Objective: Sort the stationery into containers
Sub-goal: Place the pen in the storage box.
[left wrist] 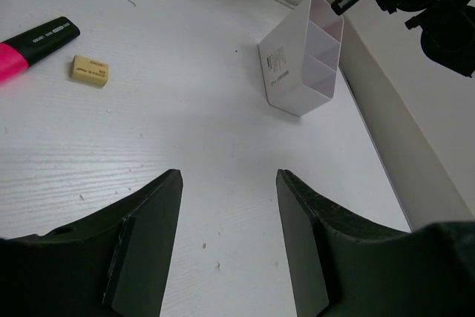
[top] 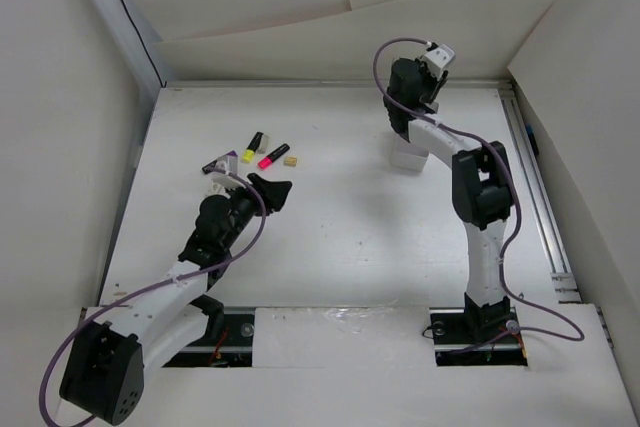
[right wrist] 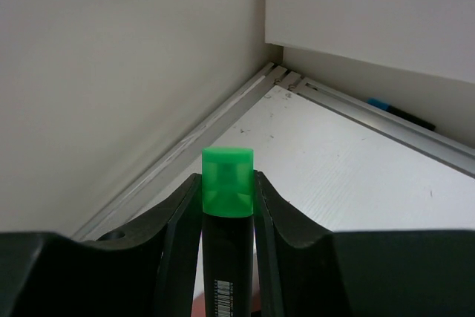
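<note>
Light even and diffuse from overhead; I see no hard glare. Table (top: 350, 237) reads bright white, arms (top: 480, 197) throw only faint soft shadows. Left wrist view: distance sharp, near fingers (left wrist: 141, 250) dark, slightly soft. Right wrist view: green marker (right wrist: 227, 183) crisp, far corner softer, wide-angle stretch at edges

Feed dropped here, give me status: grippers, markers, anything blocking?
Right gripper shut on green marker, near box. Left gripper open, empty. Pink marker, eraser loose on table. Nothing blocking box.

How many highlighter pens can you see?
4. Green pen in the right gripper; pink pen, yellow pen and purple pen together on the table near the left gripper. More may be hidden.
</note>
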`<state>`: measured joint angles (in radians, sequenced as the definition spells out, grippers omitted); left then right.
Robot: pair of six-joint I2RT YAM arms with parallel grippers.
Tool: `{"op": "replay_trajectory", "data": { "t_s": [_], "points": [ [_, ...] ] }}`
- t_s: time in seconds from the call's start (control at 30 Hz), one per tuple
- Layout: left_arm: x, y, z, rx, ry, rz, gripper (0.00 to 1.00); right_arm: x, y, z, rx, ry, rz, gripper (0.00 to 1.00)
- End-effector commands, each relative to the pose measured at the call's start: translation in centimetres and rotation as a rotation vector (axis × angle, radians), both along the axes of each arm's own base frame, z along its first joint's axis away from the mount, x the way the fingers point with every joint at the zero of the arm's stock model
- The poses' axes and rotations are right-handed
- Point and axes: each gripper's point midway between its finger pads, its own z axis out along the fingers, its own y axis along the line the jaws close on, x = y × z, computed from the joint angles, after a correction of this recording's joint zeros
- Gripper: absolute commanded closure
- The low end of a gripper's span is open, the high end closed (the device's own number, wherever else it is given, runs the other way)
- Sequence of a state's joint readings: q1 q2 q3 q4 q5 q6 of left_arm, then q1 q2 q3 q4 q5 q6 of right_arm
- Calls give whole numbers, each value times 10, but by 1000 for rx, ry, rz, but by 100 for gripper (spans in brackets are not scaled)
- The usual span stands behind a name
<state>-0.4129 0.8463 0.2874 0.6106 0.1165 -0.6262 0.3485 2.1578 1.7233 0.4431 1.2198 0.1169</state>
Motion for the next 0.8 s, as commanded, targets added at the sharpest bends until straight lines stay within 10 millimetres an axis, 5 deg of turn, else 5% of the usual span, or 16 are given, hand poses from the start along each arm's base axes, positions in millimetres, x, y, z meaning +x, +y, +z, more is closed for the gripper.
{"op": "replay_trajectory", "data": {
  "t_s": [0.0,0.53,0.77],
  "points": [
    [2,-2,7,0,-46,-7,50,-4,-1,14,-6,-56,-42,85],
    [8,-3,-2,10,-25,2,50,4,-5,-28,-55,31,-60,85],
    [8,-3,-5,14,-16,2,50,2,0,-30,-49,22,-70,85]
  ]
}}
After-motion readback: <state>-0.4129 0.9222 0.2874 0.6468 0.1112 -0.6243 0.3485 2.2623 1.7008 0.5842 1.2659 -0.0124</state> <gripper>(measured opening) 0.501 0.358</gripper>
